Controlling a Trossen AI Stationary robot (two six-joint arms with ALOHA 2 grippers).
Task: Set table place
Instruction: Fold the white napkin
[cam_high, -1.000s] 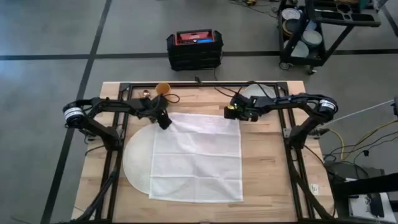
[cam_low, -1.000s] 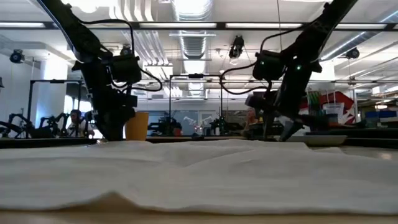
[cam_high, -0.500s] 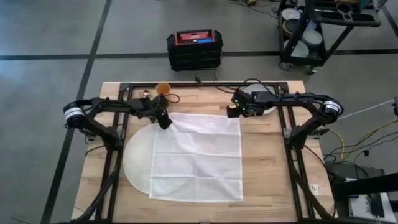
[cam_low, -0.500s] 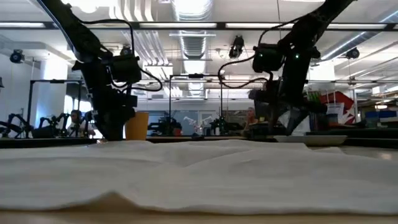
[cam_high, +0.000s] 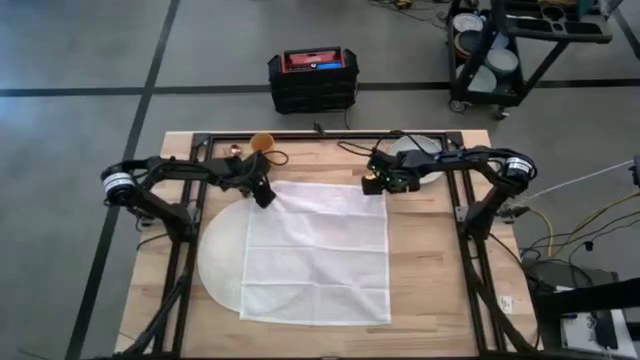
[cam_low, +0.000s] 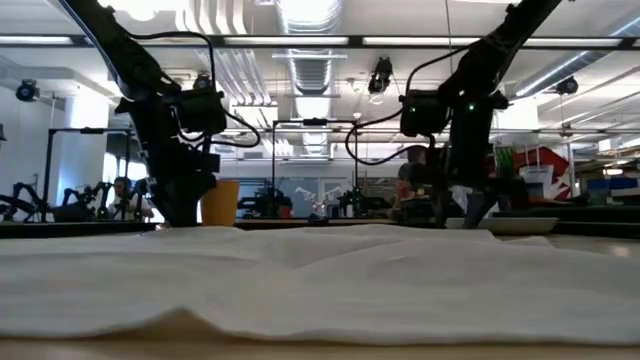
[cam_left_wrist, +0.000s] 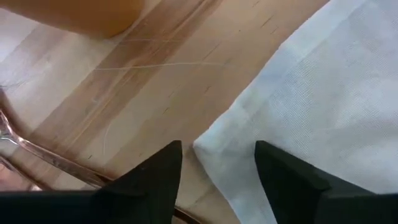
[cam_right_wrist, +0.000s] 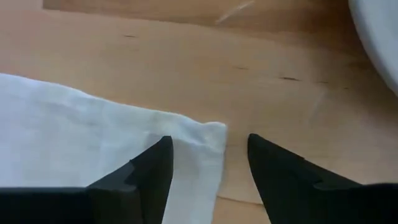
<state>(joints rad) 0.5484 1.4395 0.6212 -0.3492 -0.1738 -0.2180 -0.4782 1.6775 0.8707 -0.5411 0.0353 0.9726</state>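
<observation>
High view, from the near edge of the table (cam_high: 420, 300) back: a square white cloth (cam_high: 318, 255) fills the lower middle of the frame, spread flat over a round white mat (cam_high: 218, 255). The mat's curved rim shows only past the cloth's left edge. The mat lies left of the table's centre.

Further back, both arms reach in at the cloth's two far corners. The left gripper (cam_high: 263, 195) sits at the far left corner, left of frame centre. In the left wrist view its fingers (cam_left_wrist: 155, 177) stand apart, one on each side of the cloth's corner (cam_left_wrist: 208, 149), the left over bare wood, the right over the cloth, nothing pinched between them. The right gripper (cam_high: 376, 183) is at the far right corner, just right of centre. The right wrist view shows its fingers (cam_right_wrist: 146, 171) spread too, with the cloth corner (cam_right_wrist: 208, 134) lying between them, not clamped.

Behind the right gripper, near the table's far edge, lies a pale plate (cam_high: 412, 148), partly hidden by the arm. An orange cup (cam_high: 262, 143) stands at the far left edge, upper middle of the frame. Beyond the table a black and red case (cam_high: 313, 78) sits on the floor.

Low view: cloth (cam_low: 320, 275) fills the lower half, the cup (cam_low: 220, 202) just beside the left arm.
</observation>
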